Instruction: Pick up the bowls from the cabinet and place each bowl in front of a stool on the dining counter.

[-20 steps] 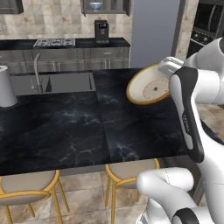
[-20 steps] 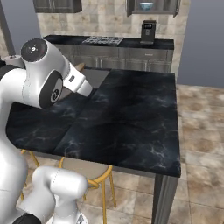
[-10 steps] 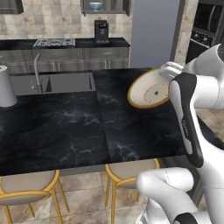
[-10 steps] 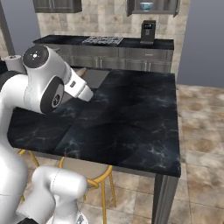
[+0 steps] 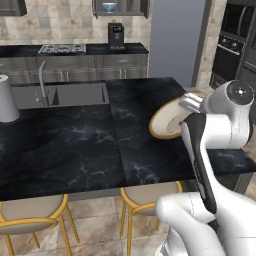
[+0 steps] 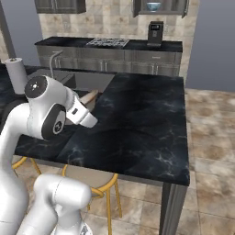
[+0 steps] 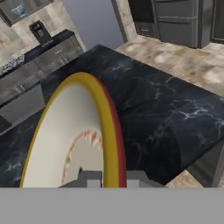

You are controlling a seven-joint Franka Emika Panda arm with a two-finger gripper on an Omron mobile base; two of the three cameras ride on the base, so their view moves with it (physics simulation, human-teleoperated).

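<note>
The cream bowl (image 5: pixel 169 120) with a yellowish rim hangs tilted on edge just above the right part of the black marble dining counter (image 5: pixel 75 145). My gripper (image 5: pixel 186 104) is shut on its rim. In the hand view the bowl (image 7: pixel 74 140) stands edge-on between my fingertips (image 7: pixel 91 177), reddish marks showing inside. A sliver of it (image 6: pixel 90 97) peeks out behind my arm in the right base view. The blue-patterned bowl (image 5: pixel 110 6) sits in the open wall cabinet (image 5: pixel 135 6) at the back, and shows as well (image 6: pixel 153 6) from the right base.
Two yellow-legged stools (image 5: pixel 145 197) (image 5: pixel 27 220) stand under the counter's near edge. A sink with a faucet (image 5: pixel 42 82) and a paper towel roll (image 5: pixel 6 100) occupy the counter's left. A coffee machine (image 5: pixel 116 35) and gas hob (image 5: pixel 62 48) are on the far counter.
My arm has lowered the cream bowl toward the counter top and a little nearer. The grip is unchanged and the cameras have held still.
</note>
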